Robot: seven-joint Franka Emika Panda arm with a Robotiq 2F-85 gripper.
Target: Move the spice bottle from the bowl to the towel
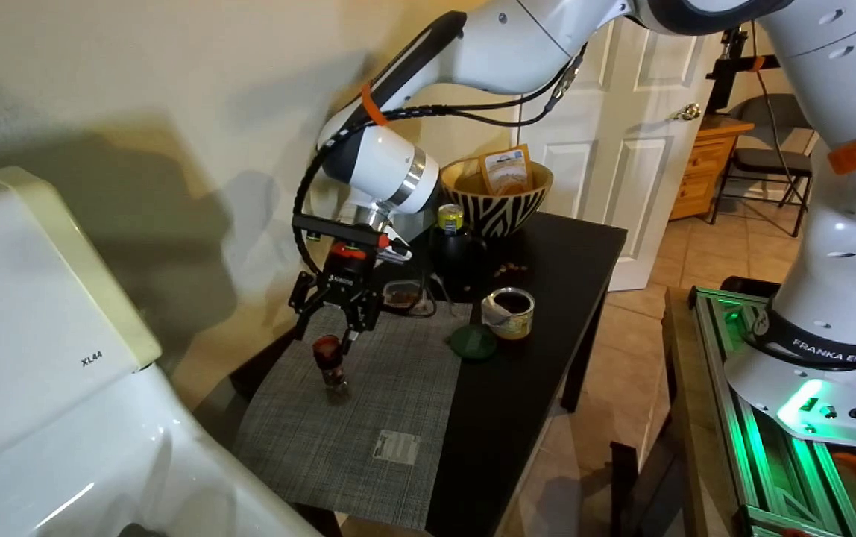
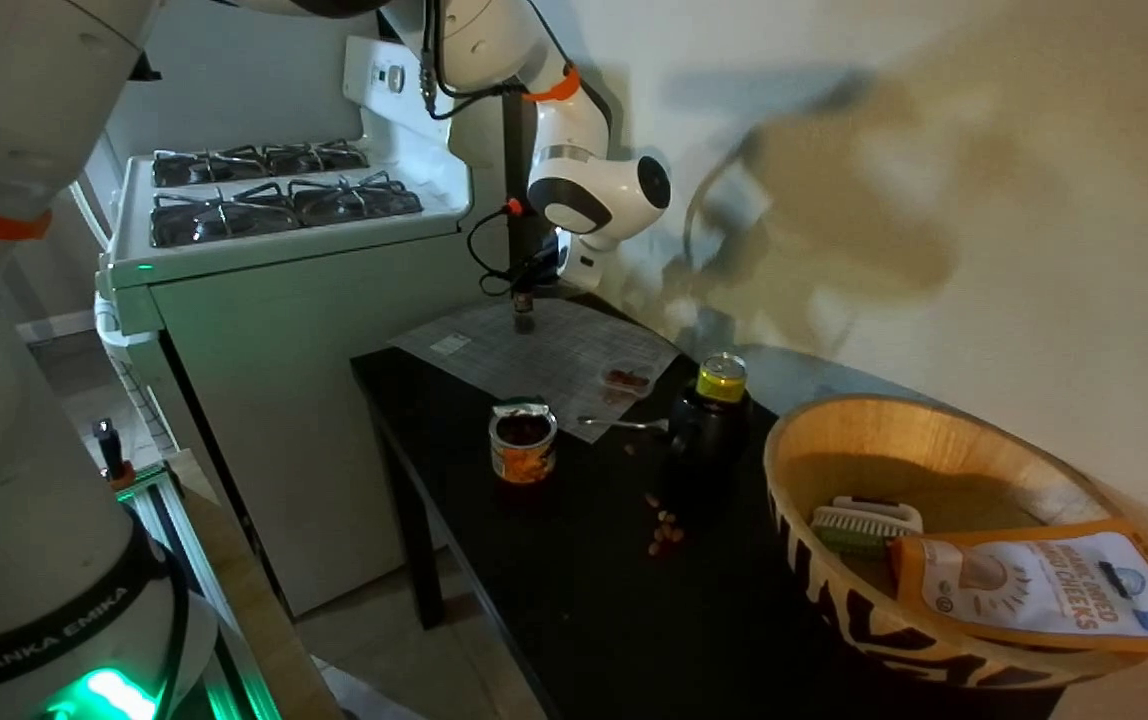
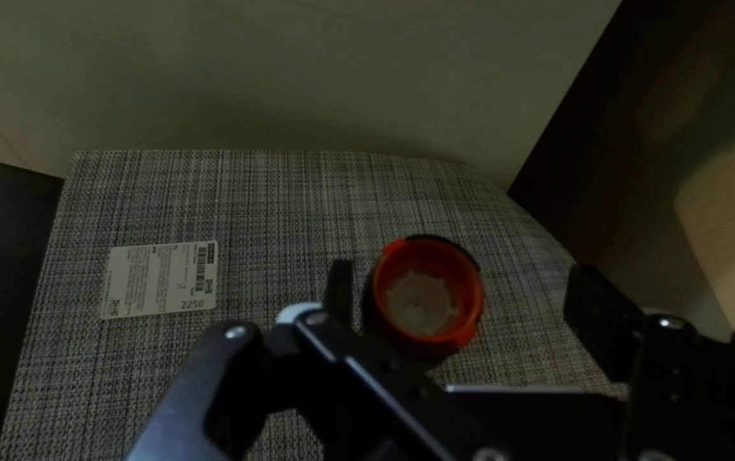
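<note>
Standing on the towel [image 3: 265,205], the spice bottle [image 3: 428,296] sits ungripped between wide-spread fingers [image 3: 601,323].

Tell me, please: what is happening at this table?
A Franka Emika Panda arm has its Robotiq gripper at the top of a spice bottle, which stands on a grey woven towel. In the wrist view the jaws are open, one on each side of the bottle, so nothing is gripped. The zebra-striped bowl, on the same table, holds a pouch and a scrub brush. The bottle's move to the towel looks done; probably only the arm's retreat remains.
</note>
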